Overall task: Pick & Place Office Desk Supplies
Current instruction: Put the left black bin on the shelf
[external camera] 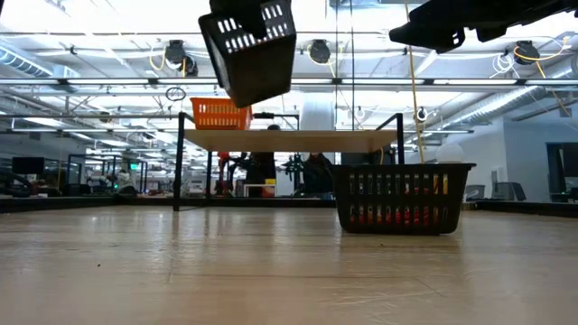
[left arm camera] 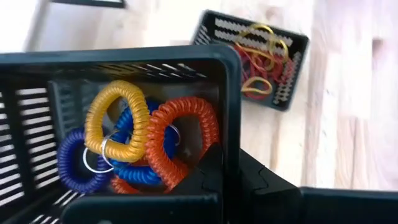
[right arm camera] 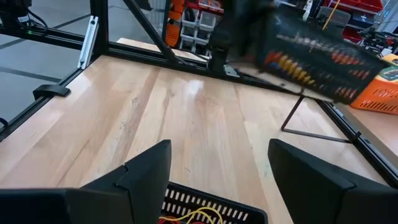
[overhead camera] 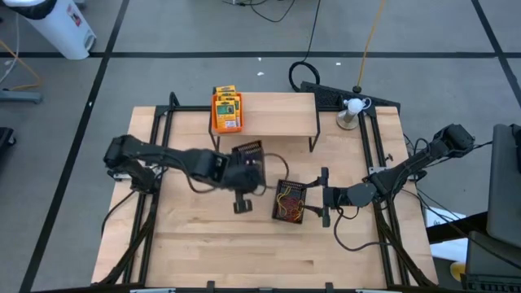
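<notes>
The worktop point(overhead camera: 244, 244) is big. The left tool point(overhead camera: 244, 181) pinches the rim of a black bin point(external camera: 250, 47) of coil bands point(left arm camera: 134, 140), lifted up. The right tool point(right arm camera: 217, 168), spread wide, hangs well above the other black bin point(overhead camera: 291, 201).

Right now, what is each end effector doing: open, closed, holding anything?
Left end effector: shut on the black bin of coil loops, lifted off the table.
Right end effector: open, empty, well above the other black bin.

Black bin on table point(overhead camera: 212, 252) before shelf point(overhead camera: 277, 114)
</notes>
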`<act>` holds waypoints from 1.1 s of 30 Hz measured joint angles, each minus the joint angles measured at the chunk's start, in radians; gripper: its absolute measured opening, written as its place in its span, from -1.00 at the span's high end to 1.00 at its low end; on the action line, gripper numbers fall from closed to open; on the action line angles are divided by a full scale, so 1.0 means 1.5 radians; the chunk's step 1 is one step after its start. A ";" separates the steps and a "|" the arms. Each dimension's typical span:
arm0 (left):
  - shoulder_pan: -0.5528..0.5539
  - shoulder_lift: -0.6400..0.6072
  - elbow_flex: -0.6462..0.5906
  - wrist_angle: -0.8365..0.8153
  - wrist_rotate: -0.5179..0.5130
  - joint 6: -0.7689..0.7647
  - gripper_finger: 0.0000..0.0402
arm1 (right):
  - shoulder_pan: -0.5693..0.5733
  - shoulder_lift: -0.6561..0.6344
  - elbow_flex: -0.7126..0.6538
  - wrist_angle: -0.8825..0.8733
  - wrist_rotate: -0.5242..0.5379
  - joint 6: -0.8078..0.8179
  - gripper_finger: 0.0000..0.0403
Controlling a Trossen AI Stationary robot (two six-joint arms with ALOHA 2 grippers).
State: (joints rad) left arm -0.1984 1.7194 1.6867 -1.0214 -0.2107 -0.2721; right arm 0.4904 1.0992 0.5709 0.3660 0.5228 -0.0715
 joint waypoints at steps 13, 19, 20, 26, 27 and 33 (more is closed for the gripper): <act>0.098 0.063 0.257 -0.209 -0.011 0.081 1.00 | 0.000 0.000 0.000 0.010 0.000 -0.009 -0.28; 0.134 0.122 0.368 -0.268 -0.011 0.135 1.00 | 0.000 0.000 0.000 0.012 0.000 -0.013 -0.28; 0.139 0.133 0.379 -0.275 -0.006 0.145 1.00 | 0.000 0.000 0.000 0.012 0.000 -0.013 -0.28; 0.173 0.180 0.405 -0.286 0.018 0.198 1.00 | -0.005 0.000 0.000 0.012 0.000 -0.015 -0.28; 0.179 0.183 0.405 -0.288 0.019 0.201 1.00 | -0.008 0.000 0.000 0.012 0.000 -0.015 -0.28; 0.208 0.184 0.405 -0.281 0.019 0.215 1.00 | -0.014 0.000 0.000 0.004 0.000 -0.016 -0.28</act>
State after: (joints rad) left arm 0.1134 1.9954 2.2945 -1.4423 -0.1825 0.0498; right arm 0.4698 1.0992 0.5709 0.3721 0.5232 -0.0955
